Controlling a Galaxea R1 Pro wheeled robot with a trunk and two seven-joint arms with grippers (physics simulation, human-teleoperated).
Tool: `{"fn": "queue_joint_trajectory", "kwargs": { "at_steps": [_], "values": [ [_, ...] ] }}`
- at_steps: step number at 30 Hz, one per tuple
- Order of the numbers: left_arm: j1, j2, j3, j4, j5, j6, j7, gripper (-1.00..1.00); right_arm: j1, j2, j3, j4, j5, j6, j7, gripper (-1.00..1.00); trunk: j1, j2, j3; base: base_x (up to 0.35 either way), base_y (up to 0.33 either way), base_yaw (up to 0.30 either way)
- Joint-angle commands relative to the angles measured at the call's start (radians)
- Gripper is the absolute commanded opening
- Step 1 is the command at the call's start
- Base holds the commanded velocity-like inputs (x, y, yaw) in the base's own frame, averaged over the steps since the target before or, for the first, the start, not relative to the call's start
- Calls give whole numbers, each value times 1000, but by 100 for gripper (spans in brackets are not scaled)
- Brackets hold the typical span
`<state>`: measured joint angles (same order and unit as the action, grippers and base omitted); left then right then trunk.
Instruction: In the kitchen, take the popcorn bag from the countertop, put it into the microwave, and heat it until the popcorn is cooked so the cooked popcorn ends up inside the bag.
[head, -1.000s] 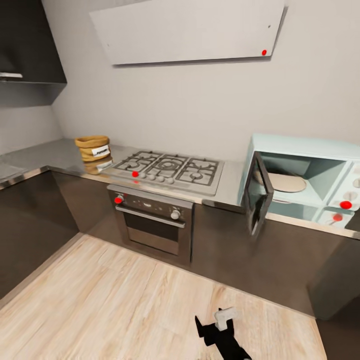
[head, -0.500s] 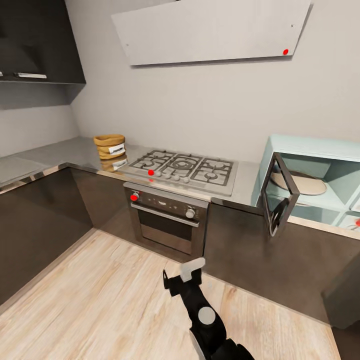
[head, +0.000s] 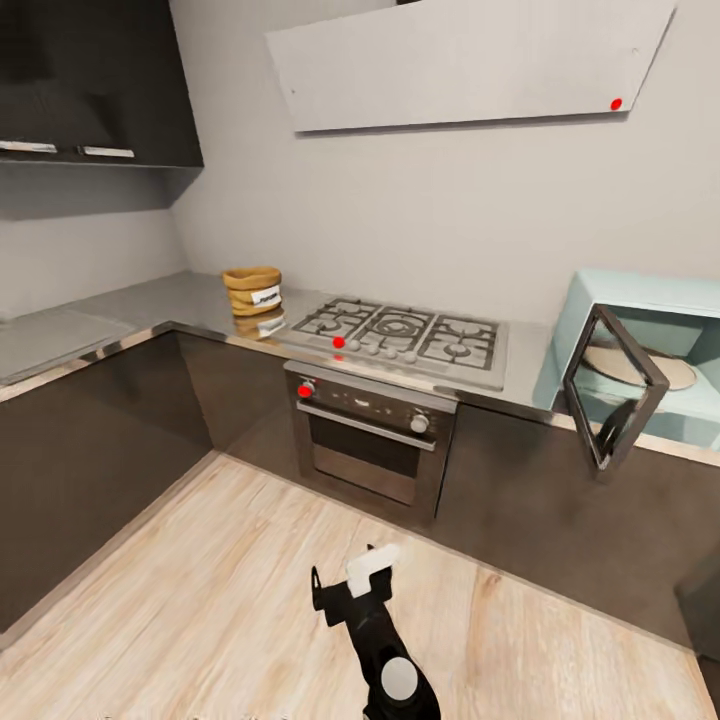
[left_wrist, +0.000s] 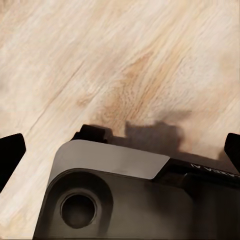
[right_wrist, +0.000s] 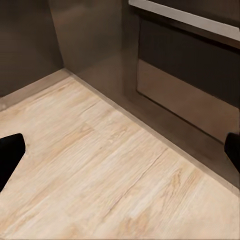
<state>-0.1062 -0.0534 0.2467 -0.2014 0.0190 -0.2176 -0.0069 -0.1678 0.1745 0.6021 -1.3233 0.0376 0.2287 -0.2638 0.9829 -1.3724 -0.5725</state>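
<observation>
The tan popcorn bag (head: 252, 290) stands upright on the grey countertop (head: 150, 315), just left of the gas hob. At the right edge sits the pale blue microwave (head: 625, 300), its glass door (head: 612, 402) swung open and a round turntable (head: 640, 368) showing inside. No popcorn can be seen. Low over the wood floor, far from both, my right gripper (head: 350, 585) (right_wrist: 120, 155) is open and empty, and it faces the oven front. The left gripper (left_wrist: 120, 150) is open too, pointing down at the floor over a dark part of my own body.
A steel gas hob (head: 405, 335) and a dark built-in oven (head: 370, 435) lie between bag and microwave. A white hood (head: 470, 65) hangs above. Dark cabinets (head: 90, 440) run along the left side and meet at a corner. Light wood floor (head: 200, 580) spreads in front.
The camera has swung left, so bag, hob and microwave sit further right in the picture. My right arm has come up and toward the picture's centre.
</observation>
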Motion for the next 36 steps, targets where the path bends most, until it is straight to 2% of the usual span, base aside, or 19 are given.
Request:
{"fn": "queue_joint_trajectory", "kwargs": {
  "at_steps": [1,3,7,10,17,31,36],
  "values": [
    [1,0,6,1,2,-5,-1,100,-1,0,2,1,4,6,-6,100,0,-1,-1,-3,345,261],
    [3,0,10,2,2,-7,-1,100,1,0,3,2,4,2,-11,100,0,-1,-1,-2,346,273],
    [3,-1,9,1,0,-12,-1,100,10,0,4,-10,5,1,-70,100,0,-1,-1,76,255,283],
    [-1,-3,22,2,2,-13,1,100,11,0,4,-18,4,-1,-77,100,0,-1,-1,18,47,262],
    [-8,-1,41,2,3,-9,2,100,11,0,0,-25,5,-5,-81,100,-27,48,21,2,6,54],
    [-16,-2,39,2,1,0,1,100,11,0,0,-23,5,1,-81,100,-81,146,65,2,0,1],
    [-17,-2,40,2,1,0,1,100,11,0,-2,-21,5,1,-80,100,-100,181,81,216,0,0]
  ]
}}
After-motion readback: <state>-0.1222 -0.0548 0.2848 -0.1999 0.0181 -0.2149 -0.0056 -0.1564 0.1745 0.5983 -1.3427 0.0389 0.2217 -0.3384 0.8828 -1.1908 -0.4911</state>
